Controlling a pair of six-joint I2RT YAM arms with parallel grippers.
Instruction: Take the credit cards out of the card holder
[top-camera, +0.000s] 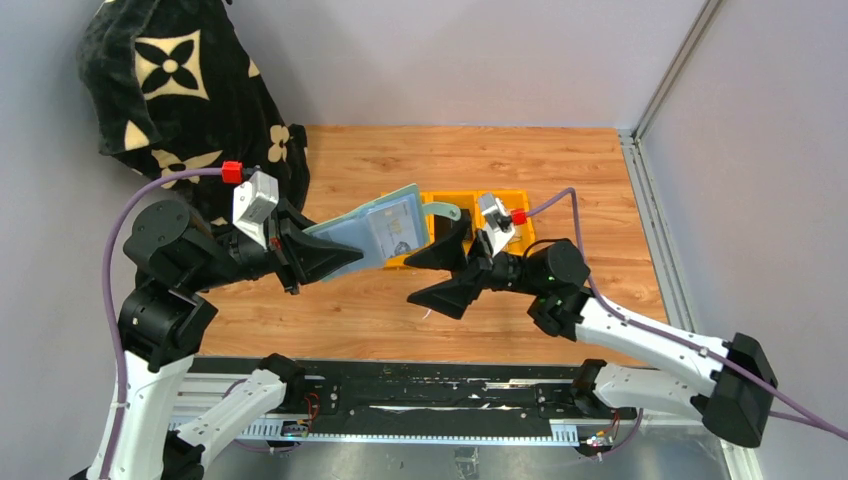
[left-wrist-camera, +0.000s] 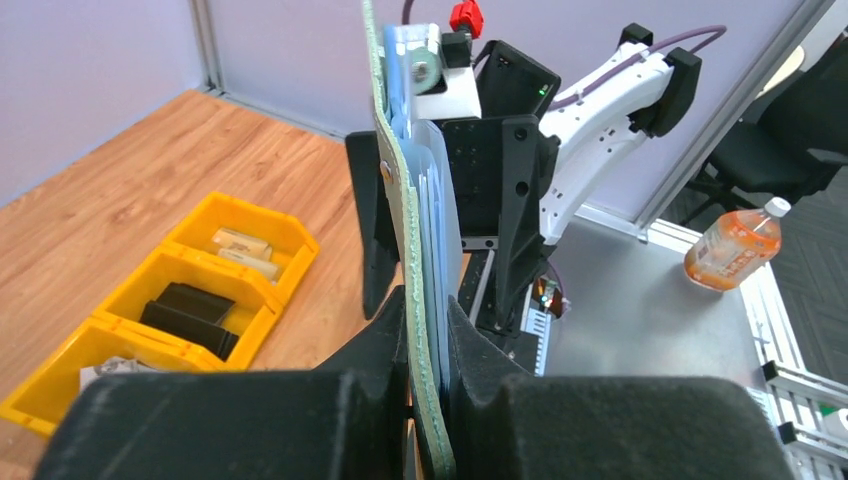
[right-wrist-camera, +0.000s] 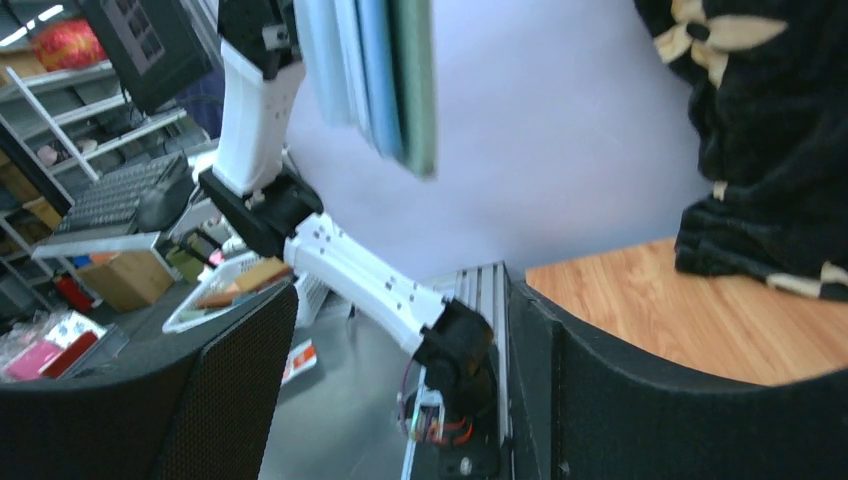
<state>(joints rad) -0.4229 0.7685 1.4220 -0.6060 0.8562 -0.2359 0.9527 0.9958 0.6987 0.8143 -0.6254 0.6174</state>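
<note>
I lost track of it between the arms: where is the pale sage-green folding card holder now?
Top view: the card holder hangs above the wooden table, just left of centre, clamped in the left gripper, facing the open right gripper.

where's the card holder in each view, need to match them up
Top external: the card holder is at centre, held above the wooden table.
Left wrist: edge-on at centre, rising from between the left fingers; table at left.
Right wrist: edge-on at top centre; table at lower right.
Shared landmark: the wooden table.
</note>
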